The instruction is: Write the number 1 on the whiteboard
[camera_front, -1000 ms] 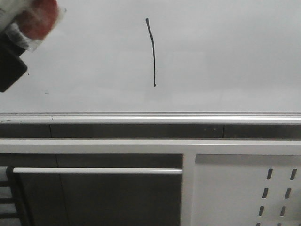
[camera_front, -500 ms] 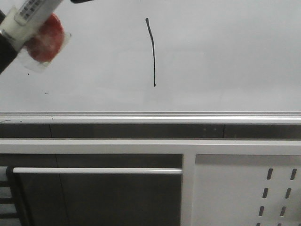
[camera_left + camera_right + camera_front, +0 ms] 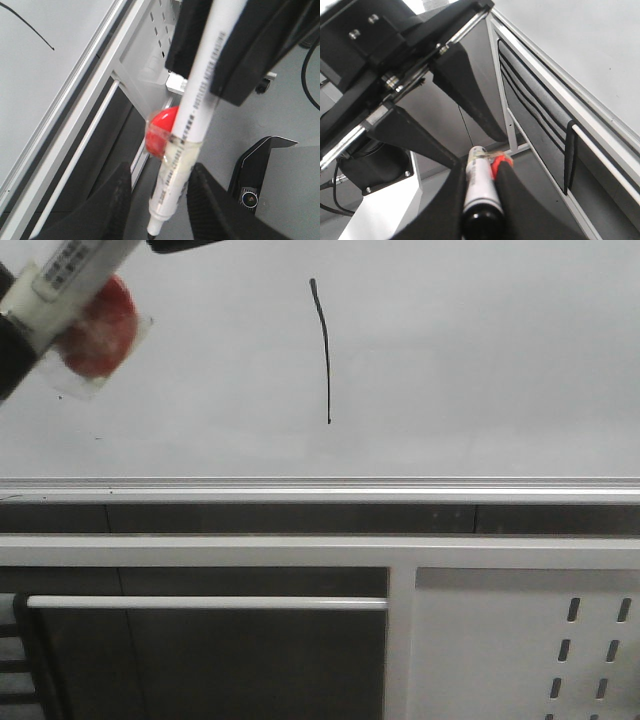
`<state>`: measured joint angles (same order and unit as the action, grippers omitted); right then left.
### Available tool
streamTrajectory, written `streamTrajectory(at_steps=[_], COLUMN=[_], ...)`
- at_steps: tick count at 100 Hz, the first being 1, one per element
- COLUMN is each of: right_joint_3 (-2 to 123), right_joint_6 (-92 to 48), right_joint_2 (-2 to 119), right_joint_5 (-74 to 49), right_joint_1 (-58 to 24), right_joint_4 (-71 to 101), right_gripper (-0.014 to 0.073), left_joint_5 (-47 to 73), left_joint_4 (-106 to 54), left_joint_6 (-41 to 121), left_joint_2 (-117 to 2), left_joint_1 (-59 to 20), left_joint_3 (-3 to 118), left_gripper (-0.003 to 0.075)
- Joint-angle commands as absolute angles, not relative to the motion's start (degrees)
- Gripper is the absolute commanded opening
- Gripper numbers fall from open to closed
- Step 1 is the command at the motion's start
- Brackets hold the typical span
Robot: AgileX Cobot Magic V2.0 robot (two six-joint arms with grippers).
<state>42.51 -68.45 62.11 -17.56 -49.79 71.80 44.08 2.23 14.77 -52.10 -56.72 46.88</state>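
Observation:
The whiteboard (image 3: 480, 360) fills the upper front view, with the number 1 (image 3: 325, 350) on it as a thin black, slightly curved stroke. A white marker pen (image 3: 70, 280) with a red ball (image 3: 98, 328) taped to it hangs at the upper left, clear of the stroke. My right gripper (image 3: 482, 167) is shut on the pen's barrel (image 3: 479, 185). In the left wrist view, my left gripper (image 3: 161, 172) is open, one finger on each side of the pen (image 3: 195, 115) near its tip, not touching it. The stroke (image 3: 27, 27) shows there too.
A silver rail (image 3: 320, 488) runs along the board's lower edge. Below it are a white frame bar (image 3: 200, 602) and a white perforated panel (image 3: 530, 640). A black device with a small lens (image 3: 255, 175) lies on the grey floor.
Over the last second the pen and its red ball swung down and right from the upper-left corner into view. Since half a second ago they have barely moved. The stroke is unchanged.

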Motion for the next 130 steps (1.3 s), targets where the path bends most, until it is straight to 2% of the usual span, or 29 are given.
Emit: streamTrajectory(at_steps=[1,46,64,130], right_joint_3=[44.2,44.3,44.3,44.3], right_joint_6=[-68.6,-68.6,-68.6,-68.6], right_joint_2=[61.2,61.1,61.1,61.1], right_joint_5=[-18.5,-19.5,-20.0,-18.0], right_joint_1=[-49.6,-49.6,-49.6,-49.6], right_joint_4=[72.8,72.8,72.8,72.6], right_gripper=[-0.0053,-0.0053,-0.0053,-0.0053], left_joint_5=[40.7,42.2,38.3,39.5], left_joint_4=[2.1,1.8,1.9,0.8], left_joint_6=[14.2,14.2,14.2,14.2], left_joint_2=[-51.5,-54.3,-54.0,-51.8], left_joint_1=[-57.0,-57.0,-57.0,-57.0], left_joint_3=[48.9,48.9,48.9,49.0], left_gripper=[0.0251,0.0251,0.0251,0.0251])
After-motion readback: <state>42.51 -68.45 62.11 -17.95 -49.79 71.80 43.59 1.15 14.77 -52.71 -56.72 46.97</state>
